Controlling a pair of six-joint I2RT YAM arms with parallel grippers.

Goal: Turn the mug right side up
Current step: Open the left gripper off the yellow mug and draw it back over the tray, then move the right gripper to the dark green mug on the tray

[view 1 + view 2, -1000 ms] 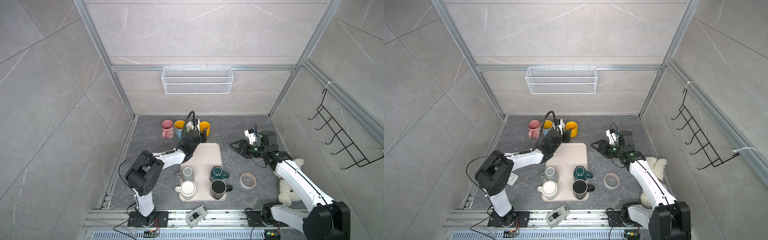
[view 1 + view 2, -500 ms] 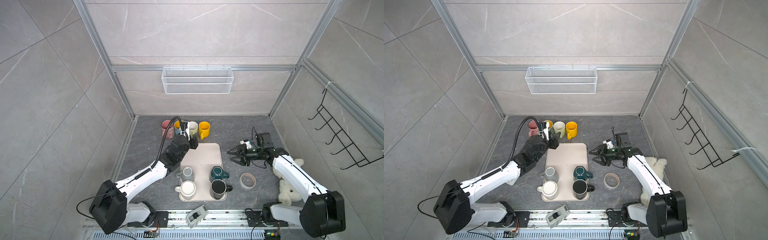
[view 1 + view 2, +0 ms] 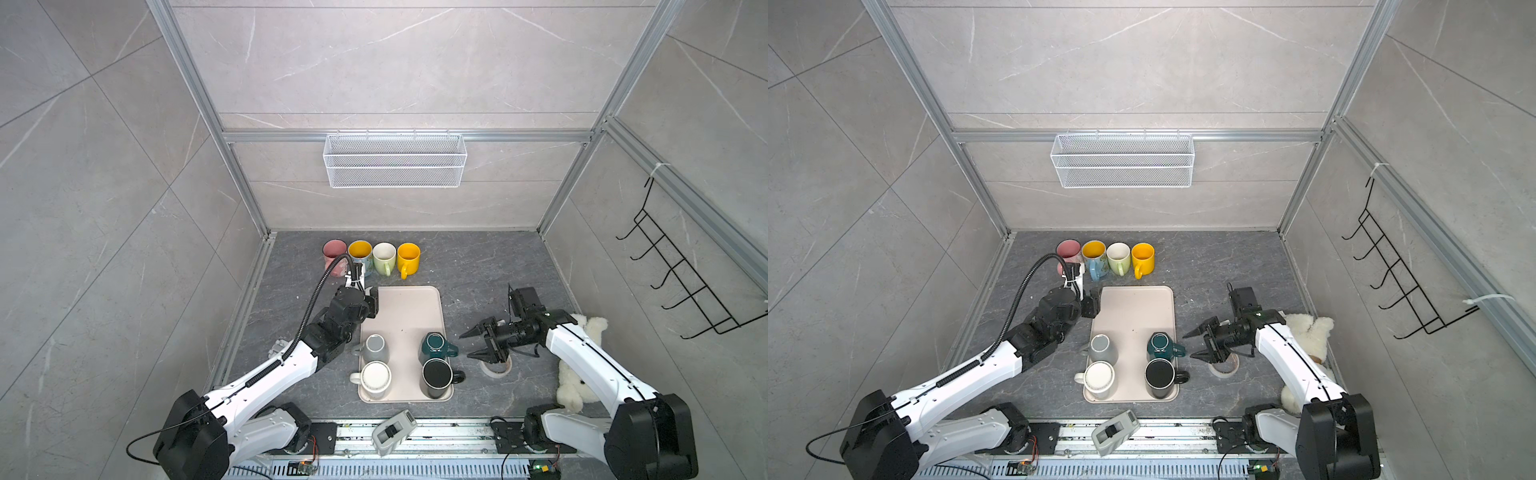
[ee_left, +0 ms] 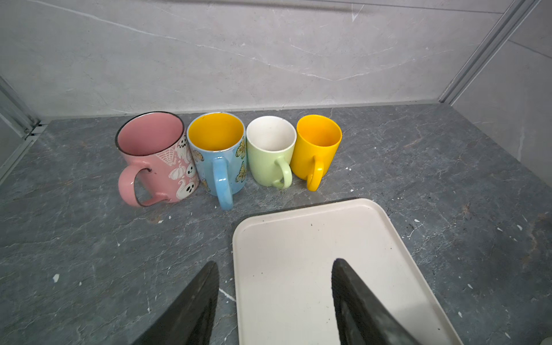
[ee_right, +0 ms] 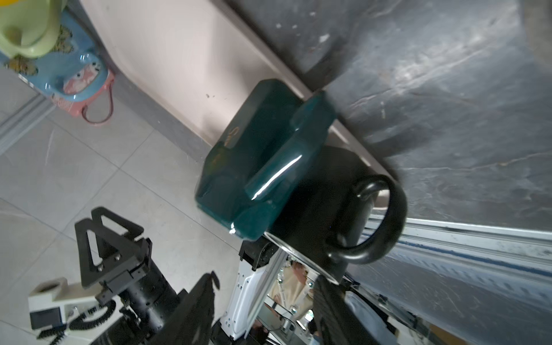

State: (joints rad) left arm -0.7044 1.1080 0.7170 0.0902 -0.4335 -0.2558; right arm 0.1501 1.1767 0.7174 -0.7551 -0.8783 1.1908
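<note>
With fingers apart and empty, the right gripper (image 3: pixel 466 345) faces the upside-down dark green ceramic mug (image 3: pixel 434 348) handle-side, apparently aligning to grasp it; the left gripper (image 4: pixel 275 261) hovers likewise spread, empty.

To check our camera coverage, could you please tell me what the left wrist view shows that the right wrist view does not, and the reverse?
Only the left wrist view: the yellow mug seen whole. Only the right wrist view: the dark green mug, the black mug beside it and the open right gripper. Both: the left gripper, the beige tray, the light green mug, the blue mug and part of the pink mug.
</note>
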